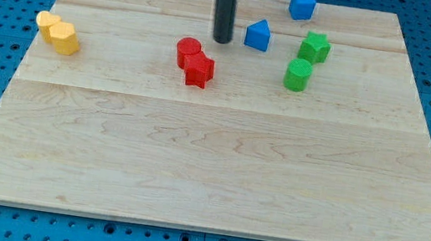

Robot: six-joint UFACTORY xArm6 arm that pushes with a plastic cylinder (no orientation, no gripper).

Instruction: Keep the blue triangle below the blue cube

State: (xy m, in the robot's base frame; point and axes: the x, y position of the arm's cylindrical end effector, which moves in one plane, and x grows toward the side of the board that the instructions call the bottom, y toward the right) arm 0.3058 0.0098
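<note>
The blue triangle (258,35) lies near the view's top, right of centre. The blue cube (302,4) sits above it and to its right, close to the board's top edge. My tip (222,40) is the lower end of the dark rod; it stands just left of the blue triangle, with a small gap between them, and above the red blocks.
A red cylinder (188,52) and a red star-shaped block (200,70) touch each other below my tip. A green star-shaped block (314,47) and a green cylinder (298,74) sit right of the triangle. Two yellow blocks (58,33) lie at the left. The wooden board (210,162) rests on a blue pegboard.
</note>
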